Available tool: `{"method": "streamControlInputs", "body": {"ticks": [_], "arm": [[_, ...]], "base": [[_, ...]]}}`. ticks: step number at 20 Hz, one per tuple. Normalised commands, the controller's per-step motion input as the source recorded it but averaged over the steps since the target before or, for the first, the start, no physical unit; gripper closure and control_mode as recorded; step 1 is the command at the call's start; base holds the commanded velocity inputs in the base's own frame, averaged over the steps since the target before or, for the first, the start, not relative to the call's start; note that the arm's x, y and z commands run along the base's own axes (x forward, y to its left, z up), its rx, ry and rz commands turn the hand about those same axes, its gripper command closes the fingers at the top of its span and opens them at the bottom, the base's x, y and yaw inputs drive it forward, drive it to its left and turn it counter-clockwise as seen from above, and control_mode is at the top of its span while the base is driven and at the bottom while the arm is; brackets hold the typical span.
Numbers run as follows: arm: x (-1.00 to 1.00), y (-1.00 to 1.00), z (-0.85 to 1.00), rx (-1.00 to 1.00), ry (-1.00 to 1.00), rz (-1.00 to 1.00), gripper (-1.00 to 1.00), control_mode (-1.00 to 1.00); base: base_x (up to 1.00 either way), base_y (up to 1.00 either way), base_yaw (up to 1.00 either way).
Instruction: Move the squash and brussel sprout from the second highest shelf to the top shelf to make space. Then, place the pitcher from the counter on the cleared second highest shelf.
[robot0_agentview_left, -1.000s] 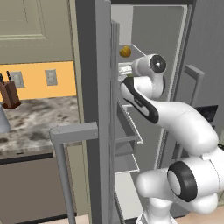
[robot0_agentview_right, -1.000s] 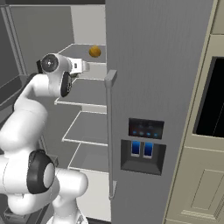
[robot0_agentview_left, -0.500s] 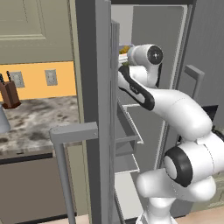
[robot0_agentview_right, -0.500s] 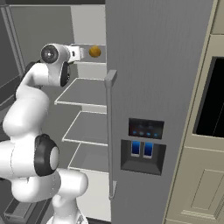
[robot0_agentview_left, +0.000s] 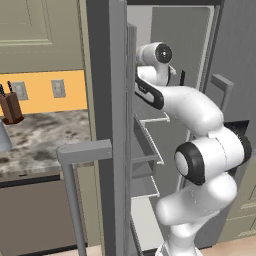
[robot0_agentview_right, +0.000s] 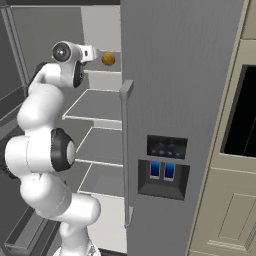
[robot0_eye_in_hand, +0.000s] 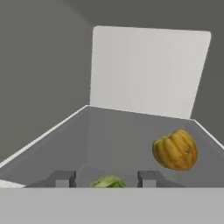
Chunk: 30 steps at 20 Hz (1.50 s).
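My gripper (robot0_eye_in_hand: 107, 178) is up at the top shelf (robot0_eye_in_hand: 109, 140), its fingers on either side of the light-green brussel sprout (robot0_eye_in_hand: 108, 182), whose top alone shows between them. The yellow-orange squash (robot0_eye_in_hand: 175, 149) rests on that shelf ahead and to the right, apart from the fingers. In the right base view the gripper (robot0_agentview_right: 96, 52) points at the squash (robot0_agentview_right: 108, 59) above the top shelf (robot0_agentview_right: 102, 72). The second highest shelf (robot0_agentview_right: 95, 106) lies below. On the counter (robot0_agentview_left: 45, 142) a pale sliver of the pitcher (robot0_agentview_left: 2, 136) shows at the left edge.
The open fridge door (robot0_agentview_left: 107, 125) with its bins stands close on the arm's left. The closed right door (robot0_agentview_right: 175, 100) with a dispenser hides the shelves' right part. A brown knife block (robot0_agentview_left: 10, 107) stands on the counter. Lower shelves (robot0_agentview_right: 100, 145) sit beneath.
The arm has lifted the hand closer to the squash. The squash has not moved.
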Motion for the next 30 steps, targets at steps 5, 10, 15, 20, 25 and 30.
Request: {"method": "streamControlInputs", "body": {"ticks": [5,10,15,20,25,30], "arm": [[0.55,0.14,-0.33,0.0,0.0,0.0,1.0,-1.0],[0.52,0.11,-0.46,0.0,0.0,0.0,1.0,-1.0],[0.59,0.08,-0.1,0.0,0.0,0.0,1.0,-1.0],[0.61,0.1,0.0,0.0,0.0,0.0,1.0,-1.0],[0.49,0.23,0.0,0.0,0.0,0.0,-1.0,-1.0],[0.0,0.02,0.0,-0.03,0.0,-0.03,-1.0,-1.0]], "base": [[0.0,0.0,0.0],[0.0,0.0,0.0],[0.0,0.0,0.0],[0.0,0.0,0.0],[0.0,0.0,0.0],[0.0,0.0,0.0]]}}
